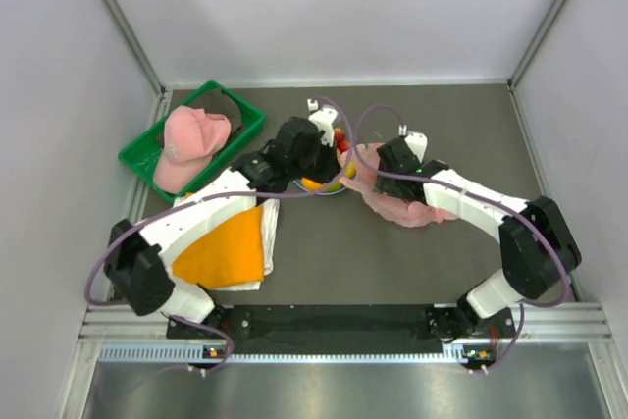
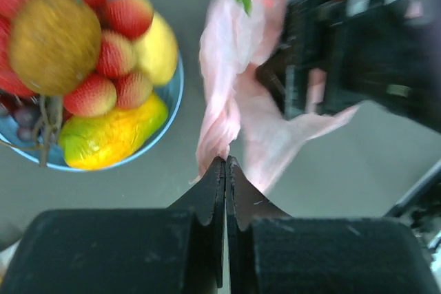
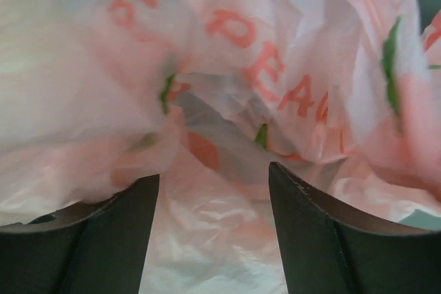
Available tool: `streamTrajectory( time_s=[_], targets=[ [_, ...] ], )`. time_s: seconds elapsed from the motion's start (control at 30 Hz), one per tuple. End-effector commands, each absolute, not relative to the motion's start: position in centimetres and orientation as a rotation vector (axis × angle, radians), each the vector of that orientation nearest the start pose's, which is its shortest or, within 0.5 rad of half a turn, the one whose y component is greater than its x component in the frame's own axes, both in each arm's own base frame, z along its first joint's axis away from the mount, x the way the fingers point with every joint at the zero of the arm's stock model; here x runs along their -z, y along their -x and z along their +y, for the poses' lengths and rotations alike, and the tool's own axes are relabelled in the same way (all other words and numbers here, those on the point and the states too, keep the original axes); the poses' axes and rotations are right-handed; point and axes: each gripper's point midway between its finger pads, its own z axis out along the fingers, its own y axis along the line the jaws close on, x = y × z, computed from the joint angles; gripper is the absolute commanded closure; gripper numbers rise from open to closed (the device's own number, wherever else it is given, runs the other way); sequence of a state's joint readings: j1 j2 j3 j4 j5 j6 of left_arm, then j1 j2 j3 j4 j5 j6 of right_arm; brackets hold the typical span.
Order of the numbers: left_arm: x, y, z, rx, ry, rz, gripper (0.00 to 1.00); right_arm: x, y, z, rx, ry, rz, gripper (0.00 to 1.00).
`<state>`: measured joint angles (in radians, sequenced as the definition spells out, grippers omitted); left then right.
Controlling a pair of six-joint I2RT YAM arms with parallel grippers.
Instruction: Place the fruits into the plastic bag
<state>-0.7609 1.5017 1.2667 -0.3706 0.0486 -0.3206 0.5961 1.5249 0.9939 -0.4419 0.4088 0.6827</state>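
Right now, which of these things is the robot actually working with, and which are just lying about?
In the job: fruits, plastic bag.
Lying about: pink cap, green basket, orange cloth, blue plate under the fruits.

right gripper | fingers apart | plastic bag (crinkled, red lettering) bulging between them

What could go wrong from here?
The left gripper pinches only a thin corner of the plastic bag, so the film may slip free. The right gripper hangs open over crumpled folds with no clear mouth; fruits might miss. They are heaped on the blue plate and could roll off.
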Motion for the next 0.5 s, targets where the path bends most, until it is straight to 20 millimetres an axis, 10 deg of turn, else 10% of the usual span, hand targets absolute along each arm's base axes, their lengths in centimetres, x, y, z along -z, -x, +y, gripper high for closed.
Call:
streamTrajectory(
  time_s=[0.0, 0.23, 0.47],
  targets=[
    [-28.9, -29.6, -32.0, 0.819, -0.444, 1.924, 1.00, -8.7, -33.2, 13.7, -0.017, -0.357, 2.387, 0.32],
    [-37.0, -28.0, -30.5, 0.903, -0.393, 1.731, 1.00, -9.9, -32.4, 10.3, 0.114, -0.350, 2.413, 0.20],
    [-39.6, -26.9, -29.5, 0.921, -0.375, 1.658, 1.00, -10.0, -31.5, 10.0, -0.020, -0.343, 2.473, 0.01]
  ],
)
